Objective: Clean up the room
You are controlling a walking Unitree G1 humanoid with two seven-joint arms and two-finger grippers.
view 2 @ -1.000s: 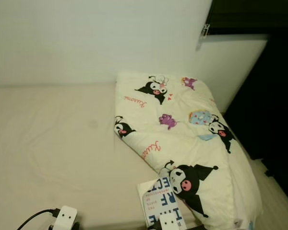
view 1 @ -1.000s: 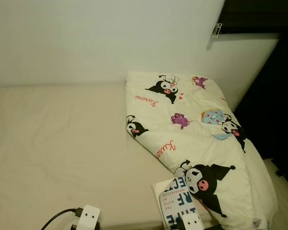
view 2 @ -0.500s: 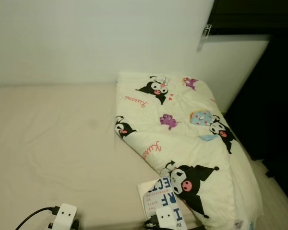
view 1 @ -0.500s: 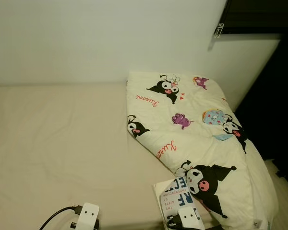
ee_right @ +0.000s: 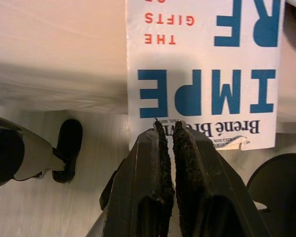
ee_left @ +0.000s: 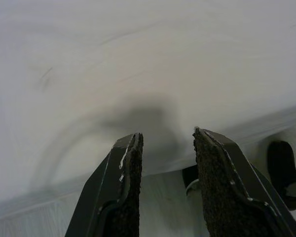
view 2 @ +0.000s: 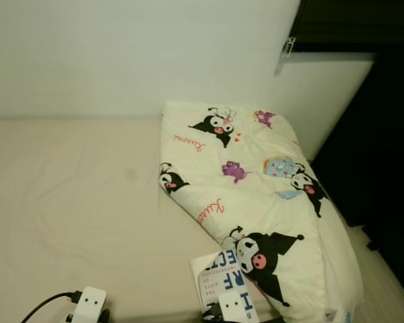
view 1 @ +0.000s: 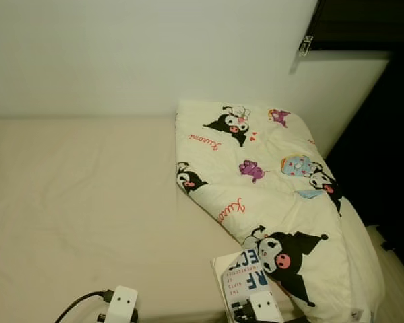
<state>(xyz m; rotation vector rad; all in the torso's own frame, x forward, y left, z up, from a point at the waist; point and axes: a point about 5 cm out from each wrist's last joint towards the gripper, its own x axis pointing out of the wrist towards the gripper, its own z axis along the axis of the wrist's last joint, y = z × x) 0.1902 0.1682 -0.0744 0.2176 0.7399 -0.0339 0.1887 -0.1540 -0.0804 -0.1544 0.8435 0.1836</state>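
Closed over near edge of book (ee_right: 202, 74), holding nothing: right gripper (ee_right: 167, 129). Parted over bare sheet, holding nothing: left gripper (ee_left: 165, 140). Book flat at mattress (view 1: 87, 202) front edge, far corner tucked under cartoon quilt (view 1: 276, 195). Likely light, stiff, glossy; thin-edge grip could slip.
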